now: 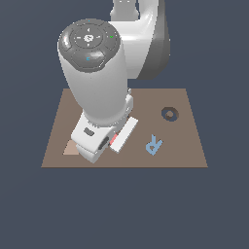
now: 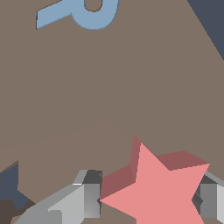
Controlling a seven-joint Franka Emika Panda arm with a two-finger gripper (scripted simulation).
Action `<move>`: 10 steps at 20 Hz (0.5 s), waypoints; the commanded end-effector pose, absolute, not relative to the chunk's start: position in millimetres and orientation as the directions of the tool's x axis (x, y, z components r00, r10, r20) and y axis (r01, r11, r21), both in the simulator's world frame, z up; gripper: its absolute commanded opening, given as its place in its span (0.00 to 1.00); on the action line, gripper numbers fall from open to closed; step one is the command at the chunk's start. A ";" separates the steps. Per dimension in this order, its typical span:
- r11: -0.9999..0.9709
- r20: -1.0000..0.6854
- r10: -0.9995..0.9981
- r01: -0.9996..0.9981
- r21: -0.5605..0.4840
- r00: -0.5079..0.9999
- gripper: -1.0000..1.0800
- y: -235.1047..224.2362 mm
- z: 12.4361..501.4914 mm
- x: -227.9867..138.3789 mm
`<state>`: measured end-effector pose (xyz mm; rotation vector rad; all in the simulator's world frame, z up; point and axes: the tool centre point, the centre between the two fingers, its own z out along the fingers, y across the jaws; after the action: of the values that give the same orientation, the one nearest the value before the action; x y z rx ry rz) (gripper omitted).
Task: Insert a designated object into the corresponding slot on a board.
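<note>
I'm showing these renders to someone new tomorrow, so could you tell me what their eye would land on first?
In the exterior view, the bulky white arm dominates, rising over the brown board and hiding much of it. In the wrist view, the salmon-red star stands out, sitting between the two grey fingers. The blue letter R lies flat on the board toward the exterior view's right, with a dark ring-shaped cut-out beyond it.
</note>
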<state>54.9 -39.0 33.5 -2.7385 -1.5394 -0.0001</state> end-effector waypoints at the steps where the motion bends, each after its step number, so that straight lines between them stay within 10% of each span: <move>1: -0.514 0.000 0.858 0.858 0.000 0.514 0.00 -38.6 33.2 54.6; 10: -0.412 0.000 0.911 0.911 0.000 0.412 0.00 -31.2 33.8 51.4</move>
<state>52.0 -32.9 33.5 -2.6616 -1.6680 0.0009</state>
